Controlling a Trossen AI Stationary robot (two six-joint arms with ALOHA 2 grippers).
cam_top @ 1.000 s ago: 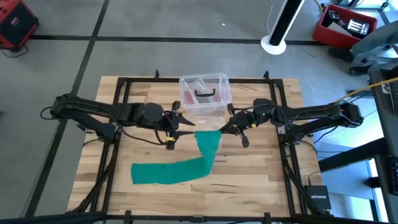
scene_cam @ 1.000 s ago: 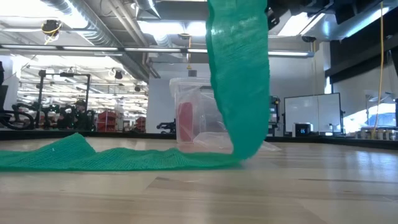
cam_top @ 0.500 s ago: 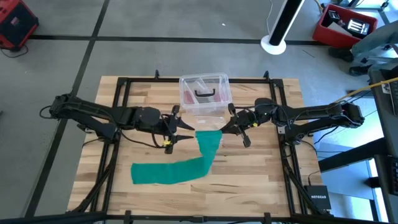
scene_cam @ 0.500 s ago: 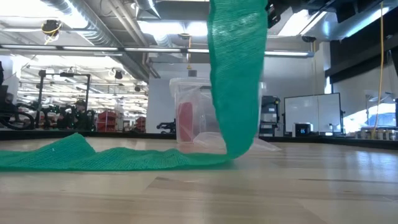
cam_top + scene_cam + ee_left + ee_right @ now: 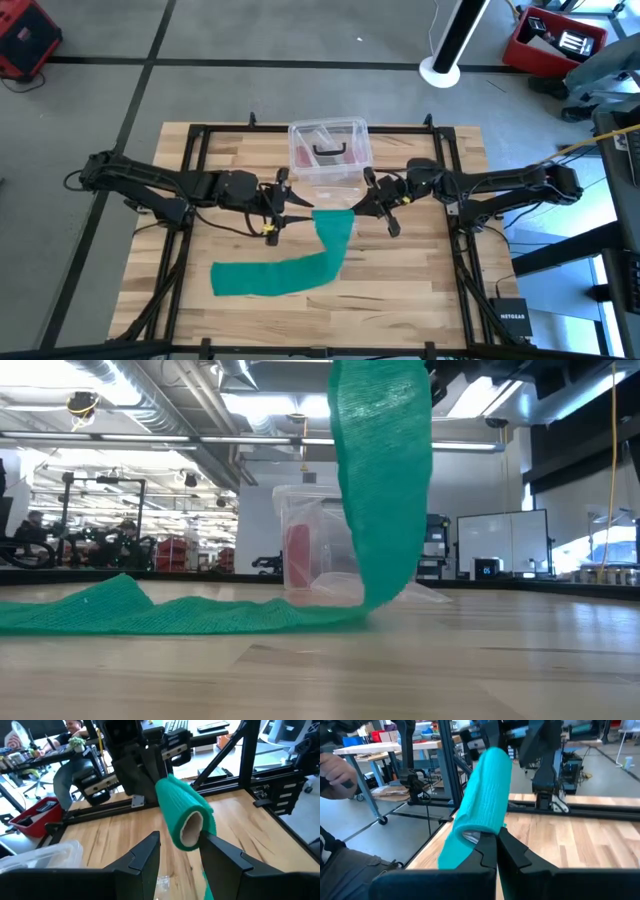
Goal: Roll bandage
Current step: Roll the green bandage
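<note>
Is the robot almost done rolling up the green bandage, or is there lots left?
Done: one end of the bandage is already wound into a small tube, held up off the table.
In hand: the right gripper is shut on one end of that tube, while the left gripper faces its other end, fingers apart.
Left: most of it. A long flat strip hangs down and trails across the wood, unrolled.
</note>
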